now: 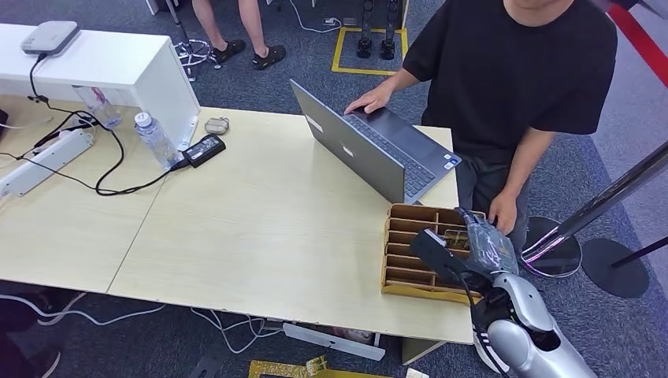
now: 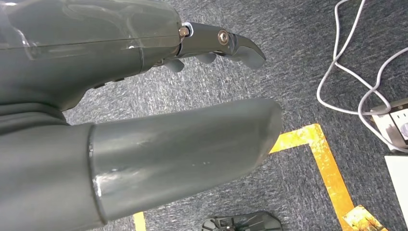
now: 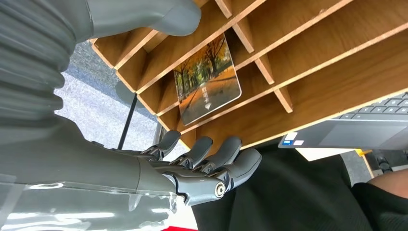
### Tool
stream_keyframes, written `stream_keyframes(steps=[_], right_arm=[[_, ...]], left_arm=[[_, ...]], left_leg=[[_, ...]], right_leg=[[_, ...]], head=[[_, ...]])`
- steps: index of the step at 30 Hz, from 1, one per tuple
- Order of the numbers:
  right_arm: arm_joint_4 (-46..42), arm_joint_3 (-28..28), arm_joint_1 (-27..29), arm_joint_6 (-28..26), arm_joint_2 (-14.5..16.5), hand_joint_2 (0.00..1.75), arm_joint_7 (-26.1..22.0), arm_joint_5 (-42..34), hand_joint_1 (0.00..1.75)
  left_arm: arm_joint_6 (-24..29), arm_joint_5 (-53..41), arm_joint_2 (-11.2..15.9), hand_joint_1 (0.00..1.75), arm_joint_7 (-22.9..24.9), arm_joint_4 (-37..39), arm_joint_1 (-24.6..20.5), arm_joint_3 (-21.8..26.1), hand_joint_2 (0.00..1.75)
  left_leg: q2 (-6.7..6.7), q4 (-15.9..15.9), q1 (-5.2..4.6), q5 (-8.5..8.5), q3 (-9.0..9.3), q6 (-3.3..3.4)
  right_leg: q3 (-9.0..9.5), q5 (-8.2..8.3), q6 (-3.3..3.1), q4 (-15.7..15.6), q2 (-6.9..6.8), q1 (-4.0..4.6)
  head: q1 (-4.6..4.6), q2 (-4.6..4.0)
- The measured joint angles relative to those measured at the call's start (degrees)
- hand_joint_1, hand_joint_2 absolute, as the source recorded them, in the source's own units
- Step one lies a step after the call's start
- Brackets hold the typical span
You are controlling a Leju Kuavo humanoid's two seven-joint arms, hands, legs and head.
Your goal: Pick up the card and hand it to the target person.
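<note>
Right hand point(image 3: 159, 159) fills the near view, thumb and fingers spread apart with nothing between them, hovering at the wooden tray point(image 1: 398, 272). Just past the fingertips lies the card point(image 3: 208, 79), the one with the autumn trees, standing tilted in one of the tray's narrow slots between thin dividers point(image 3: 260, 67). Not yet touched!

Here's the danger, as I judge it: those dividers crowd the card on both sides, so thick fingers could jam on a wooden wall before reaching it, or shove the card deeper along its slot. A tilted card gives just its free edge to pinch, and a slip is likely. The tray sits at the near corner of the surface point(image 1: 276, 228), so a hard push might nudge it toward the drop.

Room to move? Open on the hand's own side, off the corner. Beyond the tray, it's tight: the laptop point(image 1: 370, 150) stands just behind, and the person point(image 1: 512, 71) is close, one hand point(image 1: 502, 211) hanging right by the tray's far corner, so the handover path looks short.

Left hand point(image 2: 144, 120) hangs over the carpet point(image 2: 298, 86), holding nothing, fingers apart.
</note>
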Motion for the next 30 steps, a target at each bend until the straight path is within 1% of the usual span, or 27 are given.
stream_keyframes(steps=[6, 9, 14, 19, 24, 30], right_arm=[[0.7, 0.27, -0.03, -0.27, 0.15, 1.75, 0.08, 0.04, 0.46], [0.68, 0.22, -0.02, -1.15, 0.15, 1.75, 0.89, 1.05, 0.45], [-1.55, -0.19, -0.03, -1.48, -0.38, 1.75, 3.01, 5.1, 0.41], [-5.79, -0.7, -0.02, -1.29, -1.19, 1.75, 4.0, 9.84, 0.37], [-11.38, -0.88, 0.0, 0.59, -1.79, 1.75, 4.93, 13.56, 0.34], [-15.31, -0.74, 0.16, 4.62, -1.88, 1.75, 4.96, 15.32, 0.47]], left_arm=[[0.0, 0.0, -0.02, 0.0, 0.01, 0.0, 0.01, 0.0, 0.0], [0.01, 0.04, -0.02, 0.0, 0.01, 0.0, 0.02, 0.0, 0.0], [0.01, 0.17, -0.02, 0.0, 0.01, 0.0, 0.04, 0.0, 0.0], [0.01, 0.29, -0.02, 0.0, 0.02, 0.0, 0.08, 0.0, 0.0], [0.01, 0.55, -0.02, 0.0, 0.17, 0.0, 0.09, 0.0, 0.0], [0.01, 0.57, -0.02, 0.0, 0.21, 0.0, 0.09, 0.0, 0.0]], left_leg=[[0.0, 0.0, 0.0, 0.0, 0.0, 0.0], [0.0, 0.01, 0.0, 0.0, 0.01, 0.0], [0.0, 0.01, 0.0, 0.0, 0.02, 0.0], [0.0, 0.01, 0.0, 0.0, 0.03, 0.0], [0.0, 0.01, 0.0, 0.0, 0.04, 0.0], [0.0, 0.01, 0.0, 0.0, 0.04, 0.0]], right_leg=[[0.0, 0.0, 0.0, 0.0, 0.0, 0.0], [0.0, 0.0, 0.0, 0.0, 0.0, 0.0], [0.0, 0.0, 0.0, 0.0, 0.01, 0.0], [0.0, 0.0, 0.0, 0.0, 0.01, 0.0], [0.0, 0.0, 0.0, 0.0, 0.02, 0.0], [0.0, 0.0, 0.0, 0.0, 0.01, 0.0]], head=[[0.0, 0.0], [0.0, 0.0], [0.01, 0.0], [0.0, 0.0], [0.0, 0.0], [0.01, 0.0]])
